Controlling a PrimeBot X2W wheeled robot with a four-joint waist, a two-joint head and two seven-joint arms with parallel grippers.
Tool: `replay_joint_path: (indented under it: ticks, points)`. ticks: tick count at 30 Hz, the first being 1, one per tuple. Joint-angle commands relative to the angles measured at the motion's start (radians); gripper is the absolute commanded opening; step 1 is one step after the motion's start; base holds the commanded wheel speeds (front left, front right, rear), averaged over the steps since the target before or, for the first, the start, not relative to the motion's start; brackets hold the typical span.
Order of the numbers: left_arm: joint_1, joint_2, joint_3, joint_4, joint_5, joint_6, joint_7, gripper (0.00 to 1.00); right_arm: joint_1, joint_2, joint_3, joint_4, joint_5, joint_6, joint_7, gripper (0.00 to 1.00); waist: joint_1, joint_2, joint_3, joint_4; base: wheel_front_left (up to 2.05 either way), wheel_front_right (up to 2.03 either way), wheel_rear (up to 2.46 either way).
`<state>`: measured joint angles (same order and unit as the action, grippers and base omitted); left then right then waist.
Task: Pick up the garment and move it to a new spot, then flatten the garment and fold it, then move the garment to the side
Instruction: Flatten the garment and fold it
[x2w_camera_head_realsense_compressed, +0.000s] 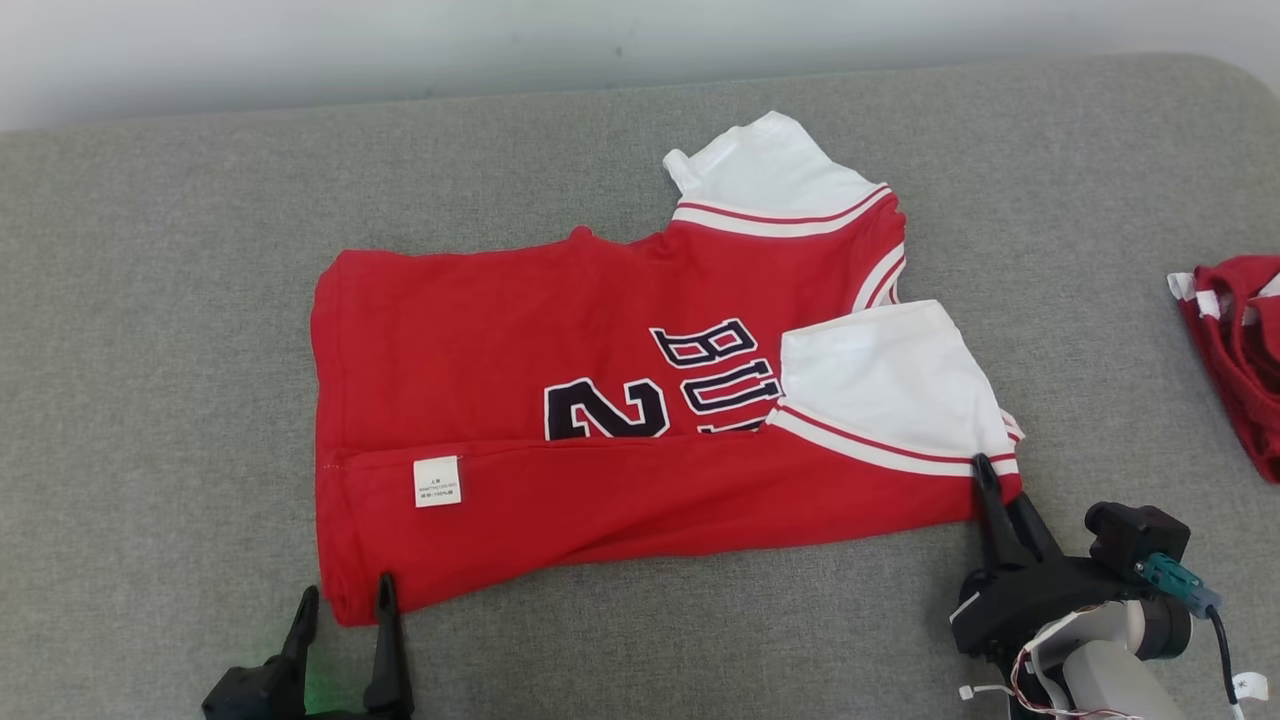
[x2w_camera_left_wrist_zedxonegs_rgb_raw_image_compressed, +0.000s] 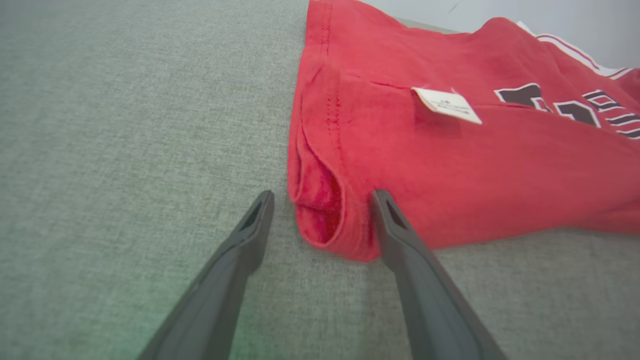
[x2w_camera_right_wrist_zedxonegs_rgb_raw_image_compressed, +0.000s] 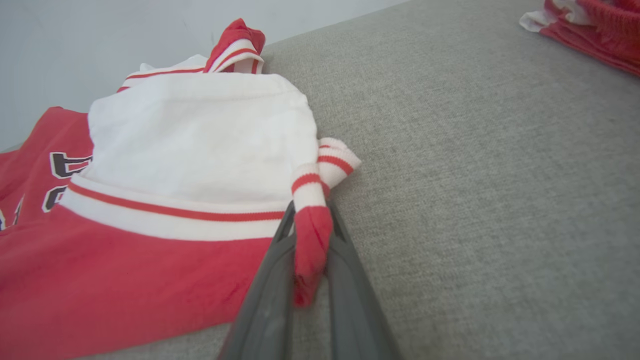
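Head view, nearest first: the left gripper (x2w_camera_head_realsense_compressed: 347, 590) stands wide open, and the hem corner of the jersey (x2w_camera_head_realsense_compressed: 480, 340) lies between its fingers. The right gripper (x2w_camera_head_realsense_compressed: 985, 472) is pinched on the jersey's near right corner, beside a white sleeve (x2w_camera_head_realsense_compressed: 900, 375). The jersey lies part-folded on the middle of the grey cushion (x2w_camera_head_realsense_compressed: 150, 300). Another red garment (x2w_camera_head_realsense_compressed: 1235, 340) lies well apart at the right.
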<state>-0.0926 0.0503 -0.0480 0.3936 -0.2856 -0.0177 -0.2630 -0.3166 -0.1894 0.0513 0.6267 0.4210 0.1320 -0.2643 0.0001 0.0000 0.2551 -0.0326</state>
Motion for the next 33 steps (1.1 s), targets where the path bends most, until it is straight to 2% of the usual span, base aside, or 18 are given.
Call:
replay_joint_path:
  ticks: [1, 4, 5, 6, 8, 19, 33]
  points:
    - [-0.014, 0.0, 0.0, 0.017, -0.013, 0.004, -0.002, 1.0, -0.008, -0.004, 0.002, -0.002, 0.001, -0.003, 0.001, 0.0, -0.0001, 0.0, 0.003, -0.001, 0.0, 0.0, 0.0]
    - [-0.034, 0.0, 0.005, 0.036, -0.036, 0.009, -0.002, 1.0, -0.011, -0.003, 0.007, -0.005, 0.003, -0.003, 0.001, 0.0, -0.0001, 0.0, 0.008, -0.003, 0.0, 0.0, 0.0]
    - [-0.039, 0.0, 0.004, 0.038, -0.04, 0.008, -0.002, 0.9, -0.011, -0.003, 0.01, -0.007, 0.004, -0.003, 0.001, 0.0, -0.0001, 0.0, 0.009, -0.004, 0.0, 0.0, 0.0]
    - [-0.039, 0.0, 0.004, 0.038, -0.04, 0.008, -0.002, 0.9, -0.011, -0.003, 0.01, -0.007, 0.004, -0.003, 0.001, 0.0, -0.0001, 0.0, 0.009, -0.004, 0.0, 0.0, 0.0]
    - [-0.049, 0.0, 0.008, 0.041, -0.054, 0.0, -0.002, 0.0, -0.013, -0.004, 0.012, -0.01, 0.006, -0.003, 0.001, 0.0, -0.0001, 0.0, 0.011, -0.006, 0.0, 0.0, 0.0]
    - [-0.034, 0.0, 0.028, 0.051, -0.082, -0.036, -0.002, 0.0, 0.015, 0.008, 0.004, -0.015, 0.007, -0.003, 0.001, 0.0, -0.0001, 0.0, -0.037, -0.004, 0.0, 0.0, 0.0]
    - [0.117, 0.002, 0.11, 0.089, -0.031, -0.073, -0.002, 0.0, 0.154, 0.031, 0.007, 0.018, 0.007, -0.003, 0.001, 0.0, -0.0001, 0.0, -0.24, -0.006, 0.0, 0.0, 0.0]
